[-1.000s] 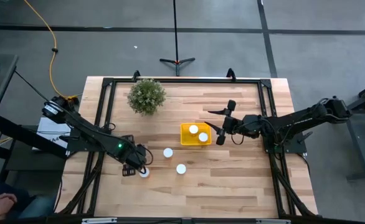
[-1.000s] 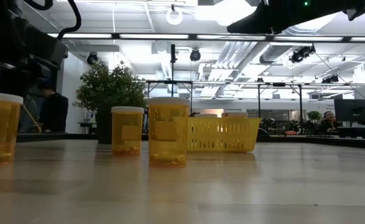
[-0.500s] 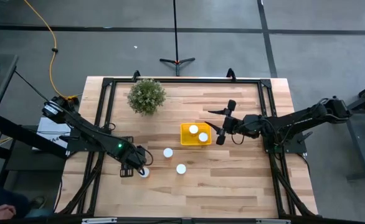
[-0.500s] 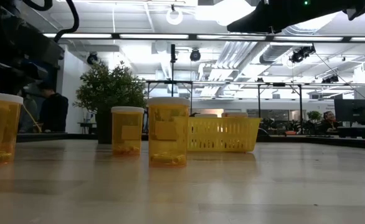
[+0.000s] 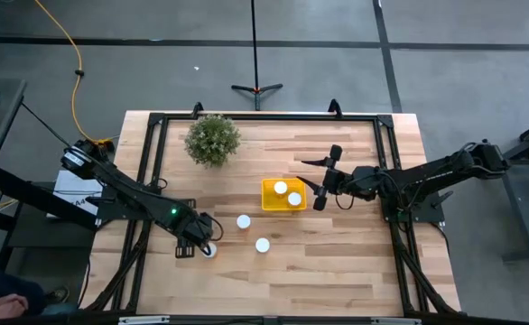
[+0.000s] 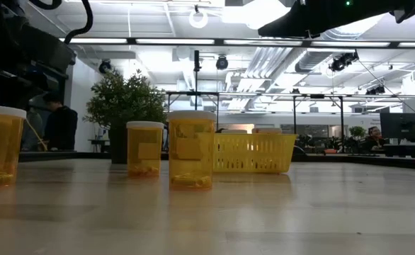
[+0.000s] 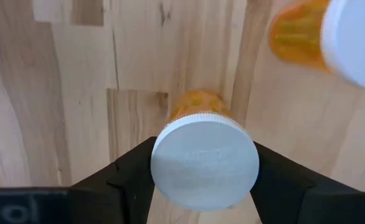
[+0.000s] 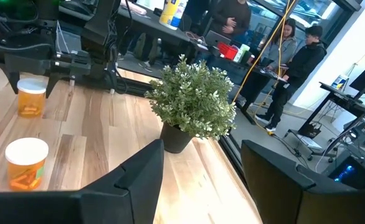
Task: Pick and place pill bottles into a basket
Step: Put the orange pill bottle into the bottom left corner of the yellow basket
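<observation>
Two pill bottles (image 5: 288, 193) are seen in the basket (image 5: 269, 204) — three wait outside, one (image 7: 205, 163) between the left gripper's open fingers; the right gripper's (image 8: 201, 168) fingers are spread.

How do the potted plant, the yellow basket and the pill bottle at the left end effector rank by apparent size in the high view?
1. Potted plant: widest spread.
2. Yellow basket: somewhat smaller in outline, two white caps inside.
3. Pill bottle between the left end effector fingers: by far the smallest.

All rest on the same table, so nearness hardly affects the order.
</observation>
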